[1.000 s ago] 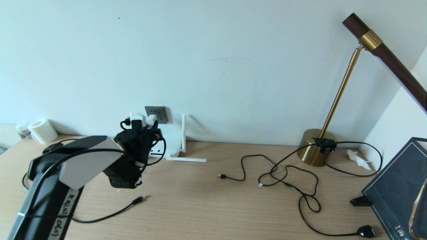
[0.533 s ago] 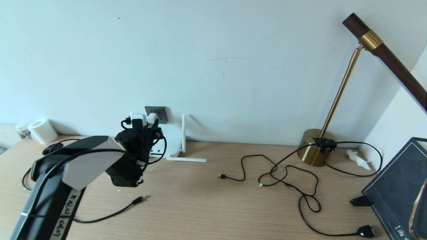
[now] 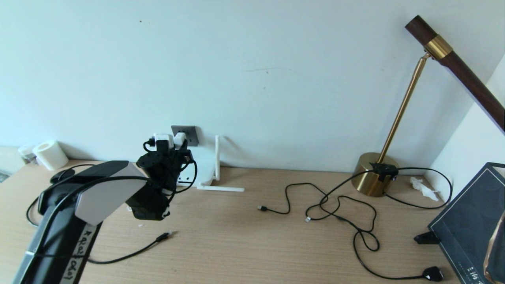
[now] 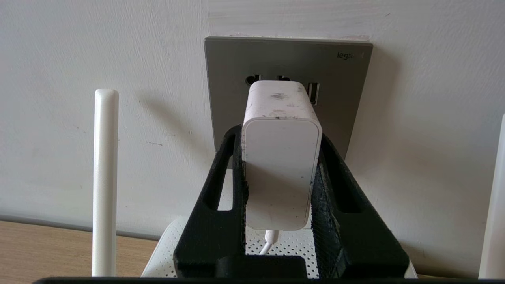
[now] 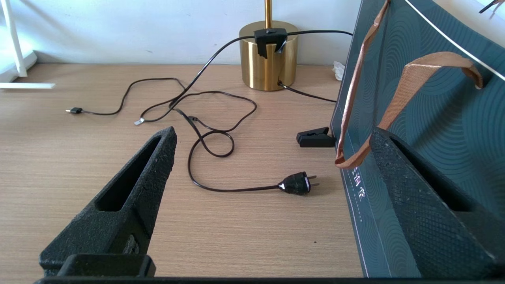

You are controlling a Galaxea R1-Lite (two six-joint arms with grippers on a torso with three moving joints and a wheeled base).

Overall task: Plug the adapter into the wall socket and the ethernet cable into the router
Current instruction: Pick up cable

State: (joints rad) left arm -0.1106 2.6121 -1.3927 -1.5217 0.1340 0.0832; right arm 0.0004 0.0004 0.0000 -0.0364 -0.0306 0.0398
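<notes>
My left gripper [image 4: 281,136] is shut on the adapter [image 4: 281,157], a white rounded block with a thin white cord hanging from its lower end. Its far end sits against the dark grey wall socket [image 4: 288,59], just below the upper row of holes; the prongs are hidden. In the head view the left gripper [image 3: 170,144] is at the wall socket [image 3: 189,134]. Below lies the white router [image 4: 173,244] with an upright antenna [image 4: 105,177]. The black ethernet cable [image 3: 130,252] lies loose on the table. My right gripper [image 5: 274,136] hangs open and empty over the table.
A brass lamp [image 3: 373,179] stands at the back right, its black cord looping across the table to a plug [image 3: 432,273]. A dark teal bag [image 3: 469,221] and a black clip [image 3: 424,238] are at the right edge. A white roll [image 3: 49,154] sits far left.
My left forearm has crept slightly up and toward the wall. The adapter stays in the gripper at the socket. The rest of the scene is unchanged.
</notes>
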